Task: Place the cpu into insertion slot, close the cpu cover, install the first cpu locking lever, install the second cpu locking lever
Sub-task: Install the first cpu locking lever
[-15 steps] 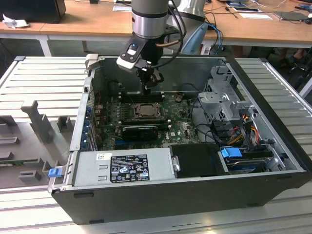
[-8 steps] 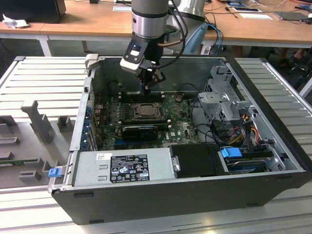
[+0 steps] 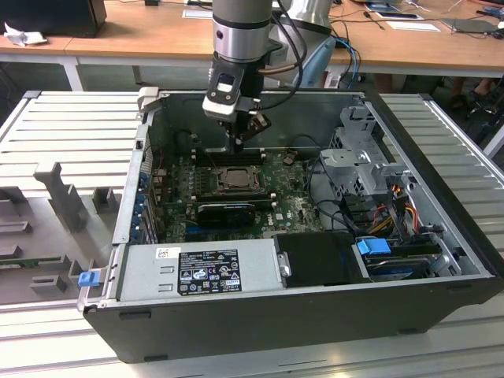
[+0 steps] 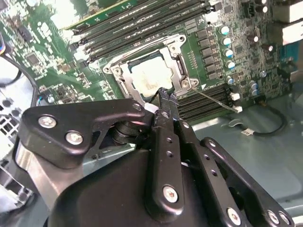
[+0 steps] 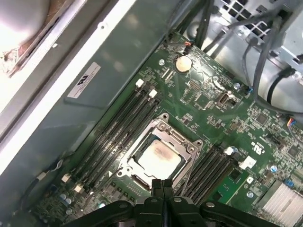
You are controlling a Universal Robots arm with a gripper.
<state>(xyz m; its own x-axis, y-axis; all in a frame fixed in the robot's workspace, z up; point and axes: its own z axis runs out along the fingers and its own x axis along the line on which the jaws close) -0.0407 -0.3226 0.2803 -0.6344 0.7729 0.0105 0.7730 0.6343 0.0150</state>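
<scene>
Gripper (image 3: 239, 140) hung inside the case (image 3: 331, 319), just above the board (image 3: 295, 203). In the exterior view its tips were at 12 o'clock of the slot (image 3: 222, 176).

Both wrist views had the fingers (image 5: 157, 189) pressed flat together with nothing between them.

The cpu (image 5: 158, 158) sat in the slot. The cover (image 5: 182, 138) lay flat round it, and the silver top showed through the window. The tips were close over the slot's edge; I couldn't tell if they touched it.

- **Second wrist view:** 1 thin lever rod (image 4: 215, 99) ran out from a slot corner across the RAM slots (image 4: 208, 101).
- **First wrist view:** a coin cell (image 5: 182, 63), and RAM slots on 2 sides of the slot.
- **Exterior view:** power supply (image 3: 197, 272) at 6 o'clock of the board, drive cage (image 3: 362, 157) at 3 o'clock.
</scene>
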